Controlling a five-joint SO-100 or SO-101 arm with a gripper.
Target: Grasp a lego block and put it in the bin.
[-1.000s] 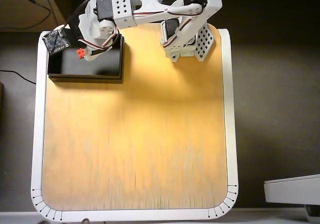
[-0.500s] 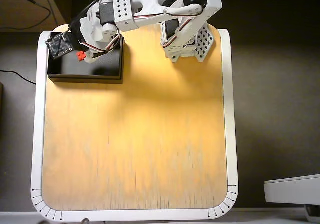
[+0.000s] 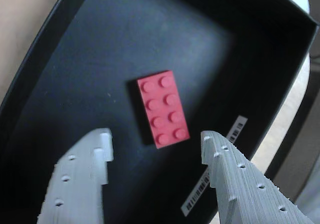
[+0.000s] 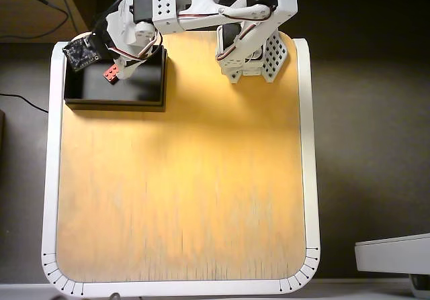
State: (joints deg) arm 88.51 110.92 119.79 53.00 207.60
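The red lego block [image 3: 163,108] lies flat, studs up, on the dark floor of the black bin [image 3: 90,58]. In the wrist view my gripper [image 3: 156,140] is open, its two white fingers [image 3: 85,174] spread on either side of the block's near end and not touching it. From overhead, the lego block [image 4: 111,74] rests in the bin [image 4: 114,103] at the table's back left corner, with the gripper [image 4: 121,66] hanging just over it and the arm hiding the bin's back part.
A white barcode label [image 3: 215,176] is stuck to the bin's inner side wall near the right finger. The arm's base [image 4: 255,55] stands at the back of the wooden table [image 4: 181,179], which has a white rim. A white object [image 4: 393,253] sits off the table's lower right.
The gripper held the lego block over the bin; now its fingers are apart and the block lies on the bin floor. The wrist has shifted slightly.
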